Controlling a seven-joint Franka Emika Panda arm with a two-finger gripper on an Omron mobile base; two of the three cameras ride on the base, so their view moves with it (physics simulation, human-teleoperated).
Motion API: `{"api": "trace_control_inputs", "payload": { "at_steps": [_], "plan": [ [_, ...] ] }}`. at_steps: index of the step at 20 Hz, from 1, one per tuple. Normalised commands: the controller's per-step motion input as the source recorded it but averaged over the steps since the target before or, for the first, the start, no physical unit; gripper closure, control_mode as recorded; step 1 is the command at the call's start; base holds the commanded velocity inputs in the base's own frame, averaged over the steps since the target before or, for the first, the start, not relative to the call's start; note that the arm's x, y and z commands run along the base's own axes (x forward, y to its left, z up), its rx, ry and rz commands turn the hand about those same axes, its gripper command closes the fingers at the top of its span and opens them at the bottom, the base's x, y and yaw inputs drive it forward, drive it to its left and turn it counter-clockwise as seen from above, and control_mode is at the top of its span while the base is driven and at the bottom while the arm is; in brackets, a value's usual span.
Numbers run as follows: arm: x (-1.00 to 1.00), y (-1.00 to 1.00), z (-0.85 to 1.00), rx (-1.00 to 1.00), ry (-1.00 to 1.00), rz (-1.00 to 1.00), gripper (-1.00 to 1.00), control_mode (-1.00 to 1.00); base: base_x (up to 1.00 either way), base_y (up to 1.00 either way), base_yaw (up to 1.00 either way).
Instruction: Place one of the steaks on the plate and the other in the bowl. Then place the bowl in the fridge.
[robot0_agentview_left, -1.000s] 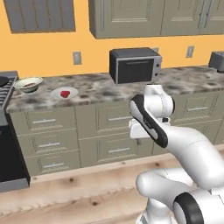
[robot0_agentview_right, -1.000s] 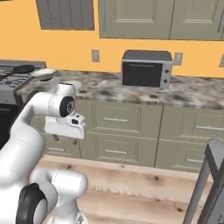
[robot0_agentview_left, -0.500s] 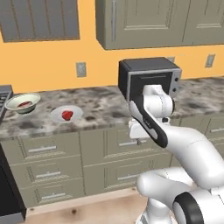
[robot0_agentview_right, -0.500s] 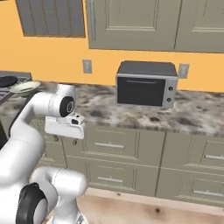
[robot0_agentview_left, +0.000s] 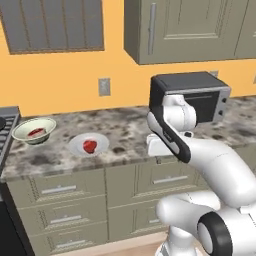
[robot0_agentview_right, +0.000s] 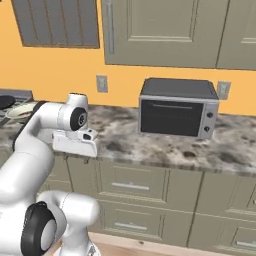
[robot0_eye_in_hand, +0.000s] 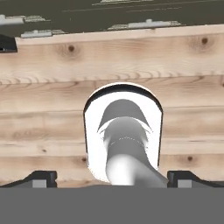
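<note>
Counter (robot0_agentview_left: 130, 135) nearer now, red steaks (robot0_agentview_left: 90, 146) on plate (robot0_agentview_left: 75, 145), in bowl (robot0_agentview_left: 25, 129)

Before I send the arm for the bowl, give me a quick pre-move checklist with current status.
1. Steak in bowl: ok, a red piece lies inside it.
2. Steak on plate: ok, one red piece sits at its centre.
3. Bowl free to lift: ok, it stands apart from the plate on the counter, beside the stove edge.
4. Gripper empty and open: ok, tips stand wide, nothing between them.
5. Gripper aimed at bowl: not ok, the hand view looks down at the wood floor.
6. Fridge door open: cannot tell.
</note>
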Motion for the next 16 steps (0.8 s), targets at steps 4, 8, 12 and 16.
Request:
{"api": "trace_control_inputs", "payload": {
  "at_steps": [4, 8, 12, 16],
  "plan": [
    [0.0, 0.0, 0.0, 0.0, 0.0, 0.0, -1.0, 1.0, 0.21, 0.68, -0.03],
    [0.0, 0.0, 0.0, 0.0, 0.0, 0.0, -1.0, 1.0, 0.52, 0.73, -0.08],
    [0.0, 0.0, 0.0, 0.0, 0.0, 0.0, -1.0, 1.0, 0.2, 0.86, -0.06],
    [0.0, 0.0, 0.0, 0.0, 0.0, 0.0, -1.0, 1.0, 0.2, 0.8, -0.01]
  ]
}}
